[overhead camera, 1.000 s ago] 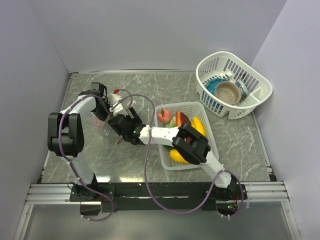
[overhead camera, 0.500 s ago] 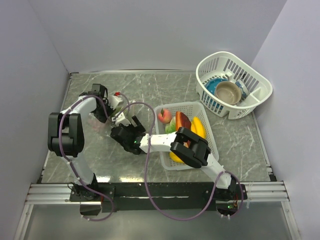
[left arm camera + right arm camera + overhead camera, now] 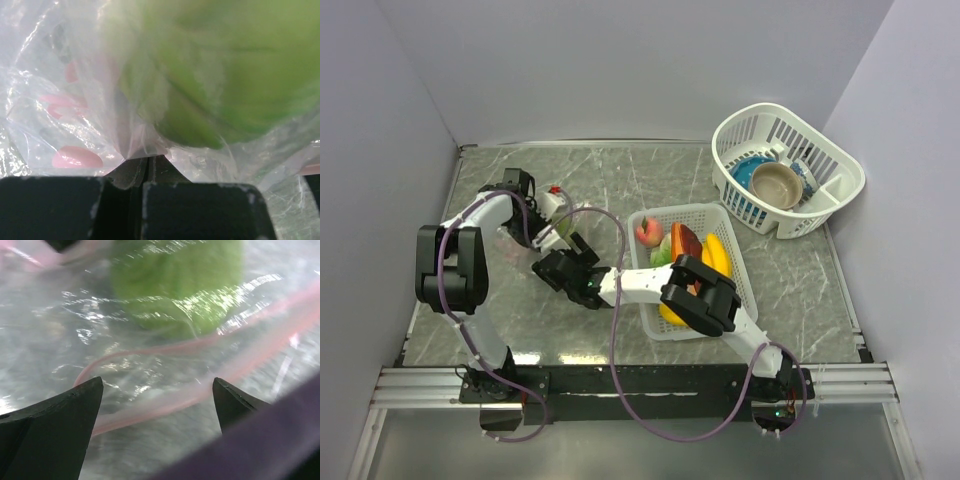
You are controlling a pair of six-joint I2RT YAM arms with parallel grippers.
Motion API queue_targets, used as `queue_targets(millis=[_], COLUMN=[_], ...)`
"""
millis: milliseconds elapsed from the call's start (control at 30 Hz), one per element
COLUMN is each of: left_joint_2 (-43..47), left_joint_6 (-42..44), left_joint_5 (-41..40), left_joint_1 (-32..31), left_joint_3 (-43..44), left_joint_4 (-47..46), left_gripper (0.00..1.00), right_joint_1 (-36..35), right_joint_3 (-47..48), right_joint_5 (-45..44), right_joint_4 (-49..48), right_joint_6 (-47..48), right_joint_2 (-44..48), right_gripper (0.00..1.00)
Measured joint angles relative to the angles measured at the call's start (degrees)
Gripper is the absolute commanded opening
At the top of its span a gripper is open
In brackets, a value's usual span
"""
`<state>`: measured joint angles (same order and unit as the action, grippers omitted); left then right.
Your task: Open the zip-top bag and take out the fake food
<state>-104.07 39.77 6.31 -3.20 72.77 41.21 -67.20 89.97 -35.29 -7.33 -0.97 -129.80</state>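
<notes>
The clear zip-top bag (image 3: 538,238) lies at the left of the table, between both grippers. My left gripper (image 3: 546,207) is shut on a fold of the bag's plastic (image 3: 50,75), its jaws (image 3: 147,162) pressed together on it. Green lettuce (image 3: 225,75) fills the bag just beyond them. My right gripper (image 3: 560,257) is open at the bag's near side. In the right wrist view its gripper (image 3: 157,390) straddles the pink zip strip (image 3: 165,401) without touching it, with the lettuce (image 3: 175,285) inside the bag beyond. A pink-red fruit (image 3: 648,232), banana (image 3: 717,252) and orange-red slice (image 3: 684,238) lie in the tray.
The white perforated tray (image 3: 745,292) stands right of centre, under my right arm. A white basket (image 3: 840,195) with a blue bowl and a tan bowl (image 3: 777,184) stands at the back right. Walls close in the left, back and right sides.
My right gripper has drawn back from the bag toward the near edge, by a small step. The left gripper keeps its hold on the bag and has barely moved.
</notes>
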Motion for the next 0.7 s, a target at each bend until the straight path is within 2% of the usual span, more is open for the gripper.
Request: queue_targets(millis=[133, 233, 333, 400, 533, 700], left_joint_2=[0.7, 1.4, 1.4, 1.6, 4.8, 5.5], left_joint_6=[0.2, 0.1, -0.7, -2.6, -8.2, -16.0], left_joint_5=[1.1, 4.0, 8.8, 13.6, 20.3, 26.3], left_joint_1=[0.3, 2.1, 5.7, 10.1, 16.2, 14.2], left_joint_3=[0.2, 2.2, 8.7, 16.2, 22.8, 22.9], left_joint_4=[1.2, 3.6, 7.4, 8.4, 4.6, -1.9], left_gripper=[0.01, 0.08, 0.16, 0.19, 0.19, 0.16], right_joint_1=[1.6, 4.2, 7.3, 8.9, 9.3, 8.0], right_joint_3=[-0.8, -3.3, -5.0, -6.0, -7.3, -7.8], right_joint_5=[6.2, 11.8, 16.7, 18.6, 21.3, 22.8], right_joint_4=[-2.3, -5.5, -7.7, -8.4, -8.9, -8.1], right_joint_6=[-0.2, -2.1, -3.7, -4.3, -5.4, -5.9], right_joint_2=[0.0, 1.2, 4.0, 5.6, 6.0, 6.0], right_gripper=[0.94, 0.91, 0.9, 0.9, 0.91, 0.92])
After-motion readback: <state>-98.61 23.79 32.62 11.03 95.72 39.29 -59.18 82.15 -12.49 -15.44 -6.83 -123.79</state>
